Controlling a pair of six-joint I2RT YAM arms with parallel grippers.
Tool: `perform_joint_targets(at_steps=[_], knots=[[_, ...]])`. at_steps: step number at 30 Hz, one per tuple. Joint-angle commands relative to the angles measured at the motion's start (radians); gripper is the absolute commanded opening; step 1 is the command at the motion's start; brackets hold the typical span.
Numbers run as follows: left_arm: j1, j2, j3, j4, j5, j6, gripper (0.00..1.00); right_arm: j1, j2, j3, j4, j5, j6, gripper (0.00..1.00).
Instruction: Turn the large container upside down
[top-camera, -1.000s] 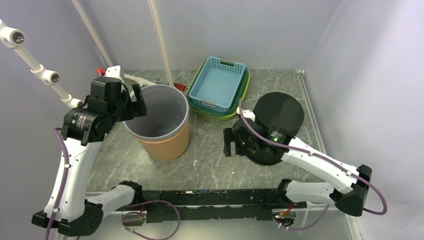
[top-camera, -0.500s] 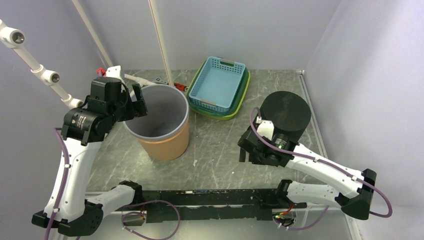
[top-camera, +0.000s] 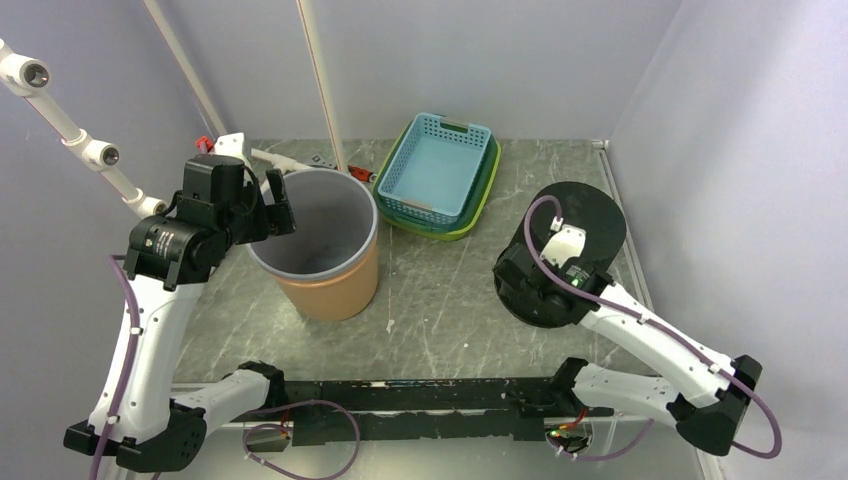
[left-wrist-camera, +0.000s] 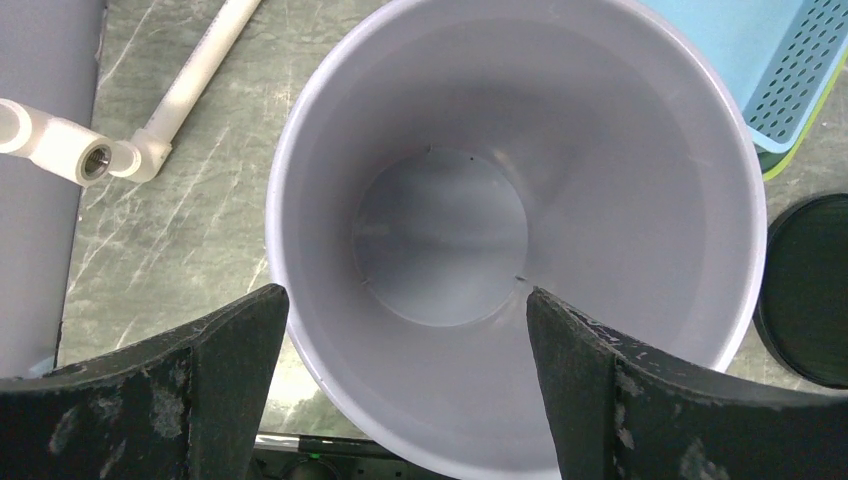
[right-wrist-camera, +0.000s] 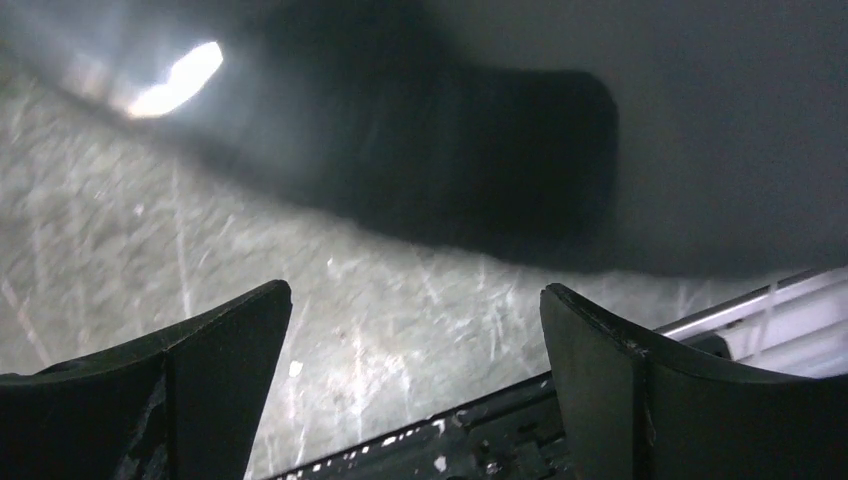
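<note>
The large container is an orange bin with a grey inside, standing upright with its mouth up at the table's left. In the left wrist view I look straight down into the bin. My left gripper is open at the bin's left rim. One finger is outside the wall and the other is over the inside, with the rim between them untouched. My right gripper is open and empty, low over the table, and its arm hides it from above.
A black round drum sits right behind the right wrist, blurred in that view. A blue basket nested in green ones stands at the back. White pipe pieces lie behind the bin. The black rail runs along the near edge.
The right arm has swung right and back against the black drum, turning its wrist, and the drum's top has shifted slightly right. The left arm and the bin have not moved.
</note>
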Motion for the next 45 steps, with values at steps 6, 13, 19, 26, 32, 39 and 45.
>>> perform_joint_targets(at_steps=[6,13,19,26,32,39,45], knots=[[0.004,-0.014,-0.002,0.022,0.026,0.017,0.95,-0.425,0.042,0.074,0.334,-0.149,-0.466,0.98],[0.004,-0.034,-0.006,0.018,0.029,0.026,0.95,-0.688,0.251,0.207,0.556,-0.376,-0.735,0.96],[0.004,0.000,0.024,-0.038,0.022,0.025,0.95,-0.834,0.468,0.429,0.519,-0.395,-0.748,0.96],[0.004,-0.014,0.010,-0.038,0.011,0.037,0.95,-0.846,0.488,0.449,0.482,-0.363,-0.613,0.99],[0.004,0.028,0.042,-0.051,0.030,0.043,0.95,-0.848,0.495,0.390,0.620,-0.252,-0.635,1.00],[0.004,0.045,0.074,-0.061,0.048,0.041,0.95,-0.883,0.699,0.519,0.753,-0.232,-0.778,1.00],[0.004,0.059,0.141,-0.130,-0.033,0.020,0.95,-0.890,0.858,0.658,0.803,-0.247,-0.875,1.00]])
